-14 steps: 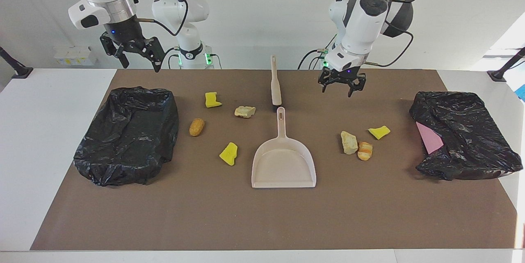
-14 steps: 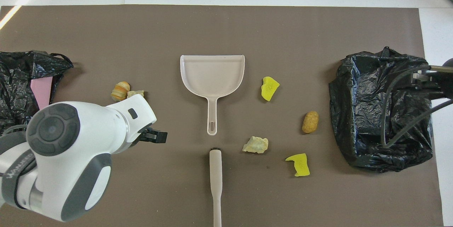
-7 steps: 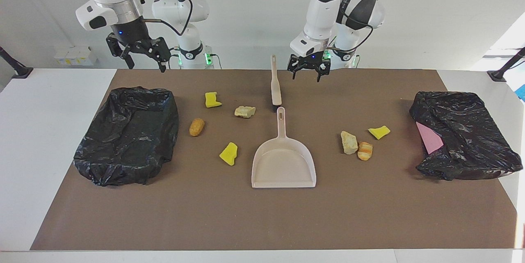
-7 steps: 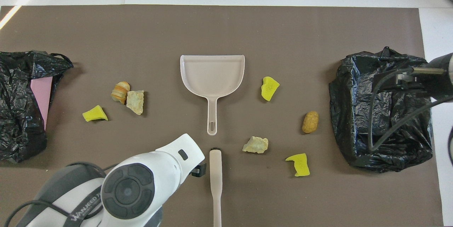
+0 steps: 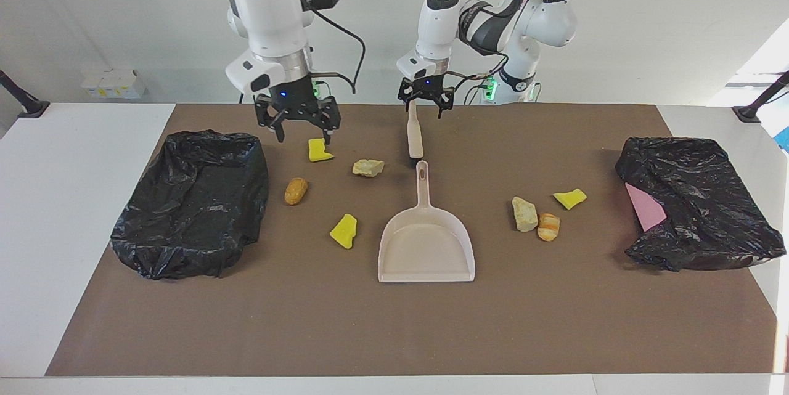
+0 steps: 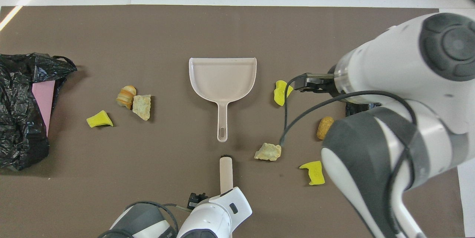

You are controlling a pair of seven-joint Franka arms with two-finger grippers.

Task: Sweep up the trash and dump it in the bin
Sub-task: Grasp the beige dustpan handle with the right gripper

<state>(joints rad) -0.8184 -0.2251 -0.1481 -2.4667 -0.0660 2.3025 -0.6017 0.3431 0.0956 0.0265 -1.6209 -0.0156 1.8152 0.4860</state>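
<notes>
Spongy yellow chunks, tan stony lumps and striped bread-like trash (image 5: 548, 226) are lying scattered on the bench below the open left claw (image 5: 426, 105) and open right claw (image 5: 299, 129).

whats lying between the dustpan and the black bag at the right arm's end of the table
In the facing view, a yellow chunk and a brown bread-like piece lie on the mat between the dustpan and that black bag.

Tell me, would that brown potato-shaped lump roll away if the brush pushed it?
Probably. The brown lump is rounded and oval with no flat side showing, so a push may make it roll or veer rather than slide straight. It looks firm, not floppy. The angular yellow chunk beside it should slide more predictably.
</notes>
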